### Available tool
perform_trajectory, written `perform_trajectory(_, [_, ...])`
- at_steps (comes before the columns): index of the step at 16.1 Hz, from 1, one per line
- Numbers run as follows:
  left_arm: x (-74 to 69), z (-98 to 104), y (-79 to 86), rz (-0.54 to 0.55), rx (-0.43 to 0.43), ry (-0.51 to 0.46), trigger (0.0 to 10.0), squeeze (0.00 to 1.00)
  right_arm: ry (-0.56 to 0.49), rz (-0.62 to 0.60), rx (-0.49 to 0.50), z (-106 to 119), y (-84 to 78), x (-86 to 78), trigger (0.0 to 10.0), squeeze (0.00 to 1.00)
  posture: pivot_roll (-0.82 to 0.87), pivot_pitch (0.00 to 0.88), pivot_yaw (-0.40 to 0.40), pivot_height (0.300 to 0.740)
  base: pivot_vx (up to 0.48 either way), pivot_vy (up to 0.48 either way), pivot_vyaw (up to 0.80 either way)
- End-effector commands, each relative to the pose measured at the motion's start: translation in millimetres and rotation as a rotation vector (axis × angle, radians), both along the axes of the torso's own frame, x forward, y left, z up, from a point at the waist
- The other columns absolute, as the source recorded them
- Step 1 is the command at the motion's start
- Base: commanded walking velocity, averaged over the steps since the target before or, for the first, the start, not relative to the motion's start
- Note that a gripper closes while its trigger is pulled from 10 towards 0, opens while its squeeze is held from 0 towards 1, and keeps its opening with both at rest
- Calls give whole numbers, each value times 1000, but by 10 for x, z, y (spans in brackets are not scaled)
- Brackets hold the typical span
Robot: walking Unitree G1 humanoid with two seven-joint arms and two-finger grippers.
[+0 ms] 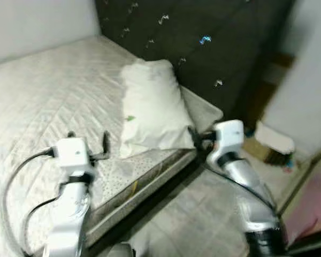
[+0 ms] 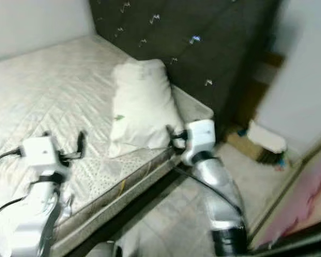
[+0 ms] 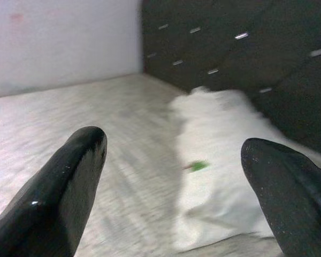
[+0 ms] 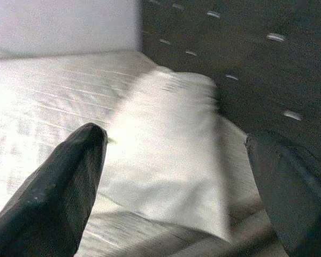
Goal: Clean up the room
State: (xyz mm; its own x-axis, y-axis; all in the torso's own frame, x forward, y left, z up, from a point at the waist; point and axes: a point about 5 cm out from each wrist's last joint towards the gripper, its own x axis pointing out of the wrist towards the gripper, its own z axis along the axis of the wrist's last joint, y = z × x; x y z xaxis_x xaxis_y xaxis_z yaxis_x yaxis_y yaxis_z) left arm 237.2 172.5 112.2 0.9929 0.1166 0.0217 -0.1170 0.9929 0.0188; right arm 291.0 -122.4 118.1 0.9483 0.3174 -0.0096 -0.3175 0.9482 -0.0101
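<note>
Two grippers reach toward a white pillow point(image 1: 152, 110) that lies on the bare quilted mattress point(image 1: 43, 96), its far end up against the dark tufted headboard point(image 1: 203, 43) and its near end close to the mattress edge. A small green speck point(image 1: 130, 118) sits on the pillow's side, perhaps a tag or a scrap; the blur makes it hard to say. The left gripper point(image 1: 88, 144) hovers over the mattress just beside the pillow's near corner, and in its wrist view its two black fingers point(image 3: 59, 187) stand wide apart with the pillow between them further off. The right gripper point(image 1: 197, 136) is at the corner of the bed, short of the pillow's near edge. Its wrist view shows its fingers point(image 4: 64, 182) also spread wide, with the pillow lying ahead between them and not clamped. Beyond the bed's corner, on the pale floor point(image 1: 203, 214), a small heap of items point(image 1: 270, 142) rests against the wall, too blurred to name, with something pink point(image 1: 310, 203) at the right edge of the scene.
</note>
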Motion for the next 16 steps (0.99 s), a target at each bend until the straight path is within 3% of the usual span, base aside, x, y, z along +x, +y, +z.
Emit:
perform_trajectory(1, [14,28,-30,-6,1,-14,10000,0,2,-15,-15,-7,-76,-1,10000,0,87,20,-35,740,0,0,800])
perform_trajectory(8, [39,68,-24,26,-4,-46,10000,0,3,-14,-13,-6,-73,11,10000,0,84,23,-33,740,0,0,800])
perform_trajectory(16, [37,61,-64,-31,-55,-48,10000,0,5,-5,-14,-11,-73,9,10000,0,86,18,-37,740,0,0,800])
